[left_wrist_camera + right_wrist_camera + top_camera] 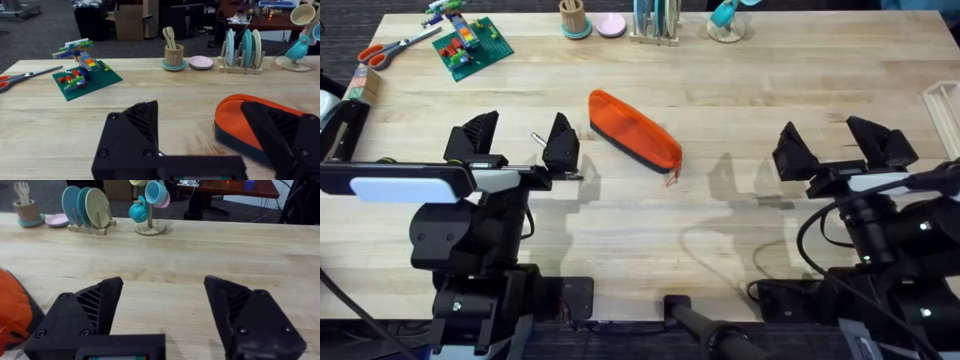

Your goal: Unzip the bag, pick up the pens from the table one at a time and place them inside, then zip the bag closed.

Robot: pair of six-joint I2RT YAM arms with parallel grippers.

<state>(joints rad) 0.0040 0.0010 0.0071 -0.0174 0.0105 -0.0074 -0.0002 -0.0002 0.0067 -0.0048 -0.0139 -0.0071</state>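
Our pale wooden counter (720, 210) carries everything. Nearest us, the left tool (518, 142) and right tool (840, 145) hover released, empty. Between them, mid-counter, lies the zipped orange bag (635, 130), angled for reaching its pull.

An orange bag (633, 143) with a dark lower edge is laid flat on the pale wooden table (720, 90), slanted diagonally near the middle. It appears zipped shut, and a small red pull (672, 178) is seen at its nearer end.
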